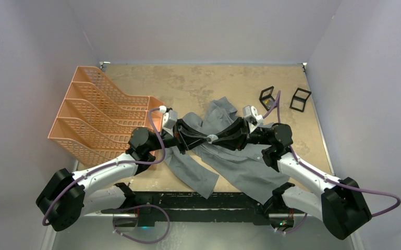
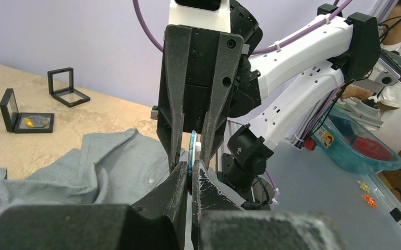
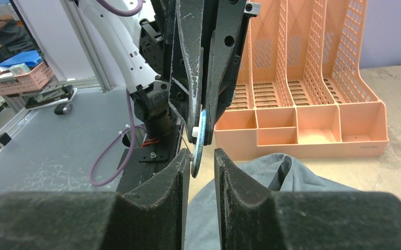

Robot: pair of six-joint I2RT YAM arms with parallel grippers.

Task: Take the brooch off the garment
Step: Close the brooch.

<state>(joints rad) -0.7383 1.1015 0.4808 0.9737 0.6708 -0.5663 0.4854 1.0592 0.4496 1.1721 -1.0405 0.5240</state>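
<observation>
Brooch (image 3: 200, 140) off the garment, held in the air: left tool (image 2: 189, 169) clamps brooch, right tool (image 3: 202, 156) sits narrow around its rim, garment (image 1: 245, 169) beneath; next likely needs right pinch.

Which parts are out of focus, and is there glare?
Left wrist view: left gripper's black fingers blurred, grey button-up shirt sharp. Right wrist view: right gripper's black fingers blurred, orange plastic file tray sharp. Top view: even light, no glare.
</observation>
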